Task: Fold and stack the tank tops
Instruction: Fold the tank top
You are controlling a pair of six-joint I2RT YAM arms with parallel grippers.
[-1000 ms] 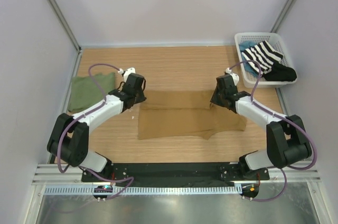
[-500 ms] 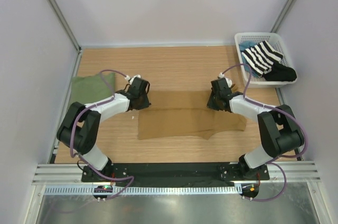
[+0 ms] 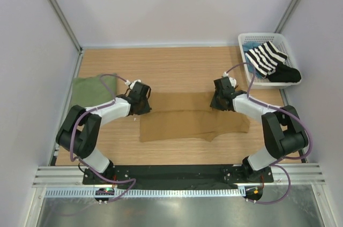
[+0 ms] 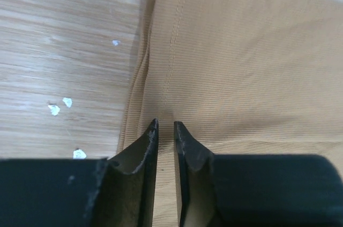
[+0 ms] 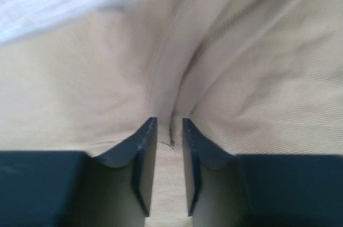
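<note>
Left gripper (image 4: pixel 165 125) sits nearly closed over the left edge of the tan top (image 3: pixel 187 122); I cannot tell whether it pinches cloth. Right gripper (image 5: pixel 169 121) is slightly open over a puckered fold at the right edge, likely to lift both ends together. The top lies spread mid-surface (image 3: pixel 177 69), with the green top (image 3: pixel 91 89) apart at the left
</note>
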